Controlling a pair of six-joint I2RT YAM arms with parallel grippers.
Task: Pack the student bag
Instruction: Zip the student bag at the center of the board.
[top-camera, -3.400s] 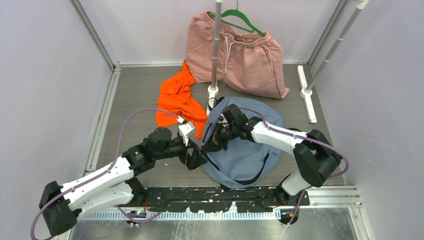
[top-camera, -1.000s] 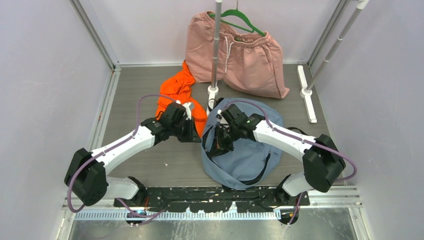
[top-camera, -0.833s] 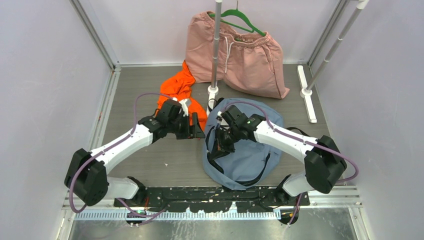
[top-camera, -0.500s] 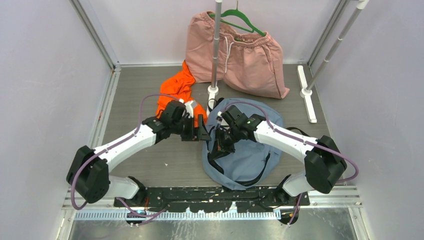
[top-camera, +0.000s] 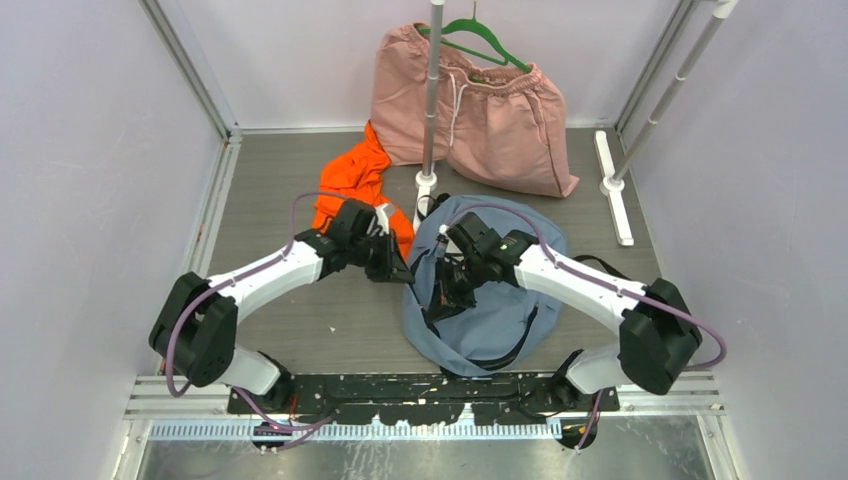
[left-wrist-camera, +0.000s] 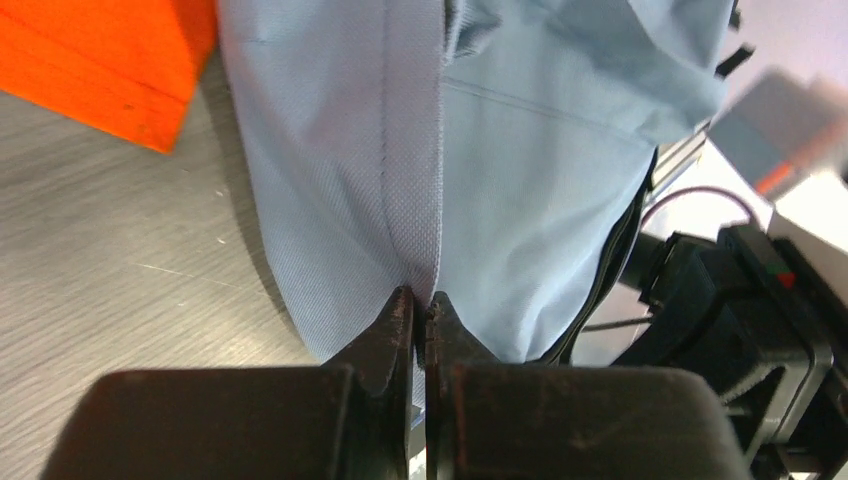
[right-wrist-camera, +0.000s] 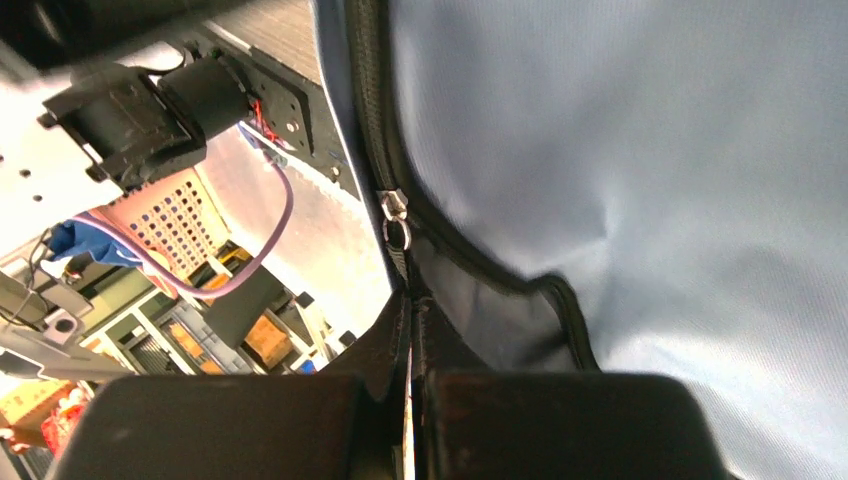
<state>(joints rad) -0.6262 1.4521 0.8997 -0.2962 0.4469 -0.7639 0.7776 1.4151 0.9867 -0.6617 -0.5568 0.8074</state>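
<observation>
Grey-blue student bag (top-camera: 495, 300) — rumpled, on table

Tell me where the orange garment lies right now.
In the top view the orange garment lies left of centre on the table, between the pink shorts behind it and the student bag to its right.

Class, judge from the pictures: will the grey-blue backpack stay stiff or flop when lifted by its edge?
Probably floppy: the backpack lies slumped and creased, its fabric folding where the left hand pinches it. Likely light, as it looks flat and unfilled. It also bends at the right hand.
</observation>
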